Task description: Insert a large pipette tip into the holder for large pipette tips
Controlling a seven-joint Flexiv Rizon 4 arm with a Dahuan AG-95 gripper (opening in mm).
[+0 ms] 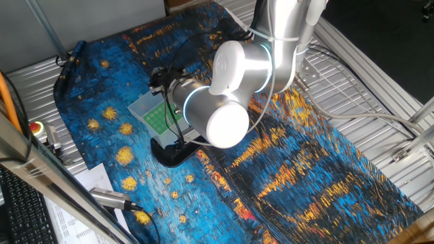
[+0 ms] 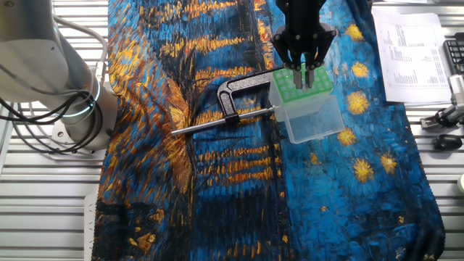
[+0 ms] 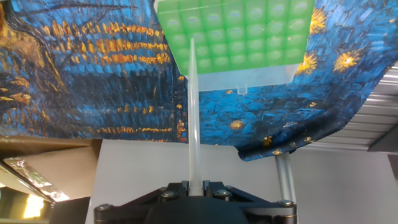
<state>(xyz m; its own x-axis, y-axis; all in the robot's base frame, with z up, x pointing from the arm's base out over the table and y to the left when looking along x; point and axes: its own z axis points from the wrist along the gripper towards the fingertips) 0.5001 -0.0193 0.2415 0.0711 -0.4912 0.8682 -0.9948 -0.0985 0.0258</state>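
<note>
In the other fixed view, a black C-shaped clamp (image 2: pixel 233 94) with its long metal rod (image 2: pixel 221 122) lies on the blue-and-gold cloth (image 2: pixel 217 188) covering the surface, just left of the holder (image 2: pixel 304 101). The fingers (image 2: pixel 303 69) hang right above the holder's green grid. In the hand view they are closed around the base of the large pipette tip (image 3: pixel 193 118), whose narrow end only overlaps the grid in view; it is still in the air, not in a hole.

In one fixed view the arm (image 1: pixel 227 88) hid part of the holder (image 1: pixel 152 112). In hand view the holder (image 3: pixel 239 31) was cut by the top edge, the fingertips were not visible
</note>
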